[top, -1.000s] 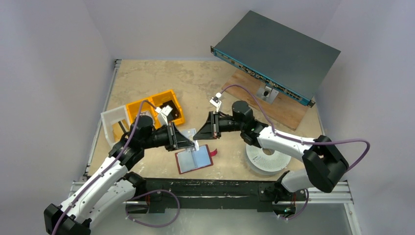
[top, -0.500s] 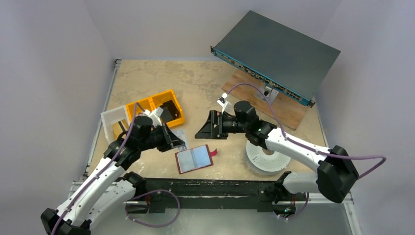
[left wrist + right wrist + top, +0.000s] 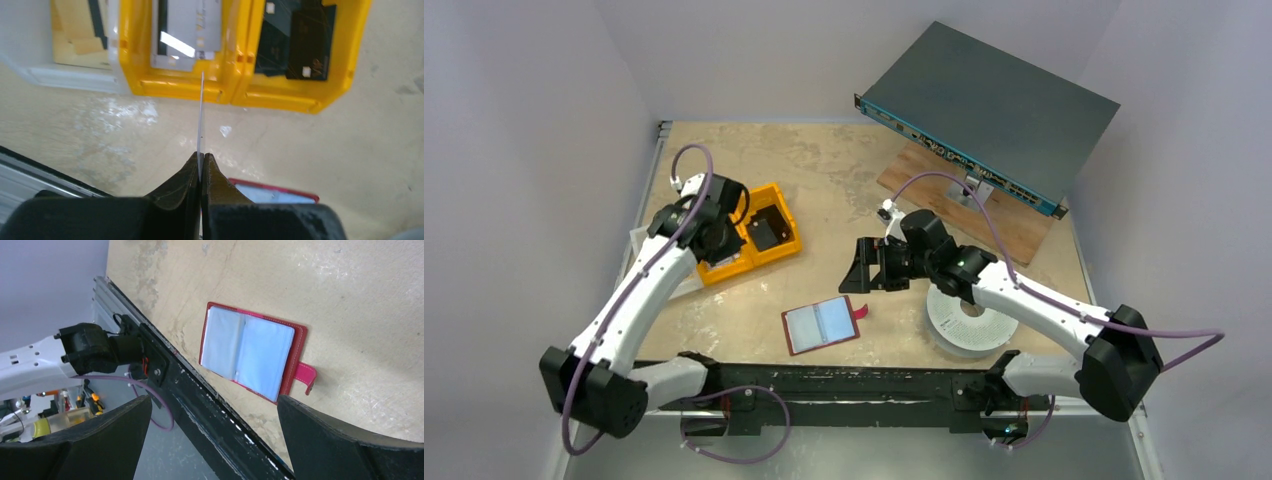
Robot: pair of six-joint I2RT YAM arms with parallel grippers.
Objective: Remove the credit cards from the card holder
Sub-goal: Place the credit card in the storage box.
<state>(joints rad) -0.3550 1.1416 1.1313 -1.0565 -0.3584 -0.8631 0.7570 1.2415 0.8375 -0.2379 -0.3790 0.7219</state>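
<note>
The card holder [image 3: 822,325] lies open on the table [image 3: 804,170] near its front edge, pale blue-grey pockets up and red tab pointing right in the top view. A thin card [image 3: 201,115] (seen edge-on) is pinched in the closed left gripper [image 3: 201,162] by the yellow bin [image 3: 295,99]. The right gripper [image 3: 215,402] hovers above the holder, fingers spread wide, holding nothing. Pale walls surround the table.

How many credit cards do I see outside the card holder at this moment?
At least 4. One pale card, seen edge-on, is pinched in the left fingers by the yellow bin; more cards lie in the bins, golden-yellow in the white one, silver and black in the yellow one. Others may be hidden in the card holder.
</note>
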